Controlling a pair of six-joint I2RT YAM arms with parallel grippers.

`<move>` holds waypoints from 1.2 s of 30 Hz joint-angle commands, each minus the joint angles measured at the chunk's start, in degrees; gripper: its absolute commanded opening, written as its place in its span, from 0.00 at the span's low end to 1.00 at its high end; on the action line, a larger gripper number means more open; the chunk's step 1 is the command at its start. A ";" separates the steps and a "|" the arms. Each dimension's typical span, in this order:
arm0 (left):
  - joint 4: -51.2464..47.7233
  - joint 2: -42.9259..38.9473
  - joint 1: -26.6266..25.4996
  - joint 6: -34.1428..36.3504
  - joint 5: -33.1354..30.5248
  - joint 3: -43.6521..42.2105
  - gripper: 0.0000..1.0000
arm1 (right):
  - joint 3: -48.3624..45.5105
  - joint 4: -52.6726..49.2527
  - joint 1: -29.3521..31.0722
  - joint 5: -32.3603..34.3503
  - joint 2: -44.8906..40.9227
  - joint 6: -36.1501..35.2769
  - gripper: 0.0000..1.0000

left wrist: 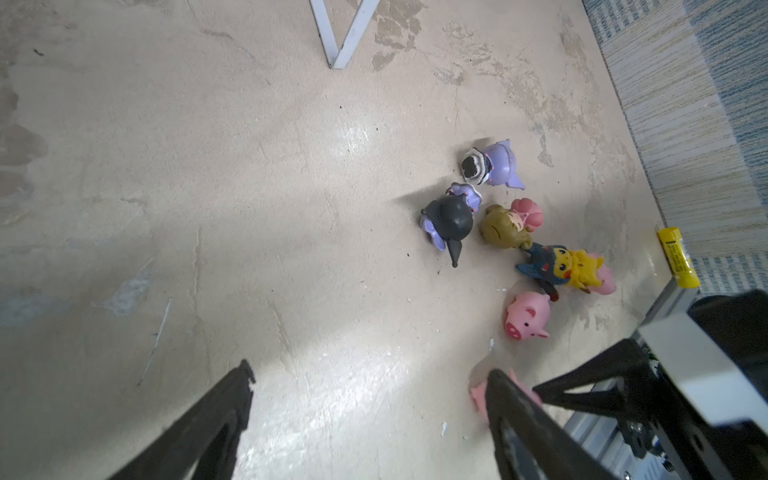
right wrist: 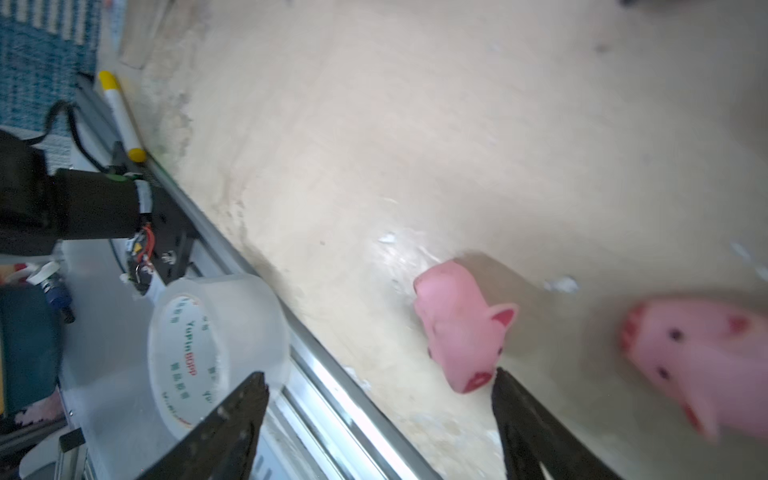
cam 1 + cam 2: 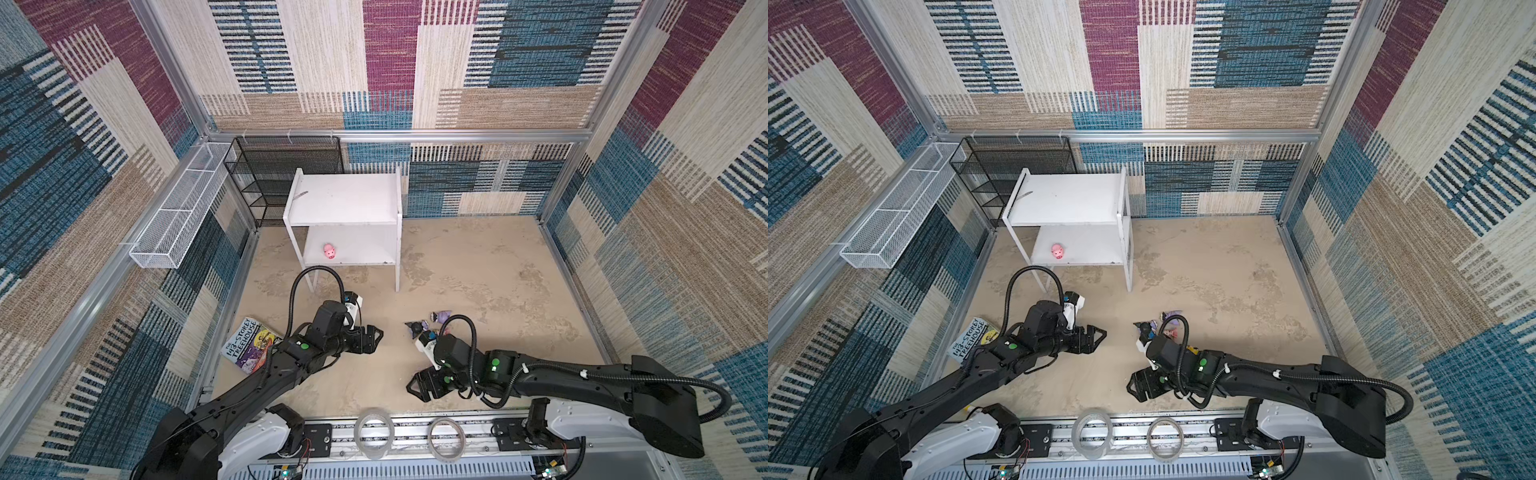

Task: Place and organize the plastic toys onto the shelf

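Paperback book (image 3: 249, 345), black mesh rack (image 3: 286, 153), white wire basket (image 3: 174, 216), clear tape roll (image 2: 257, 316)

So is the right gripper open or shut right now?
Open. In the right wrist view the right gripper has its jaws wide apart, gripping nothing; a pink pig lies by one fingertip.

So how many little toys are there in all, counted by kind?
Pink pigs: 4, one on the shelf, three on the floor
Black-and-purple figures: 2
Blond doll: 1
Yellow figure with blue hood: 1
Total: 8
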 commanded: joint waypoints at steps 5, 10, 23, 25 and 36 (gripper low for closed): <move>-0.96 -1.21 -0.03 -0.24 -1.34 0.04 0.90 | 8.57 6.35 0.33 2.02 5.12 -6.82 0.88; -2.61 -3.40 -0.03 0.28 -2.41 -0.68 0.90 | 3.92 2.58 0.32 4.48 3.31 -4.47 0.87; -3.44 -2.46 -0.03 0.73 -0.99 -0.02 0.91 | -6.53 2.77 0.37 6.96 -3.70 0.01 0.34; -4.65 -3.09 -0.03 1.42 -1.88 0.43 0.90 | -6.49 3.50 0.29 6.69 -1.91 0.19 0.32; -6.63 -3.50 -0.03 2.76 -3.55 1.92 0.91 | -8.00 7.98 1.65 3.01 -0.25 -2.18 0.27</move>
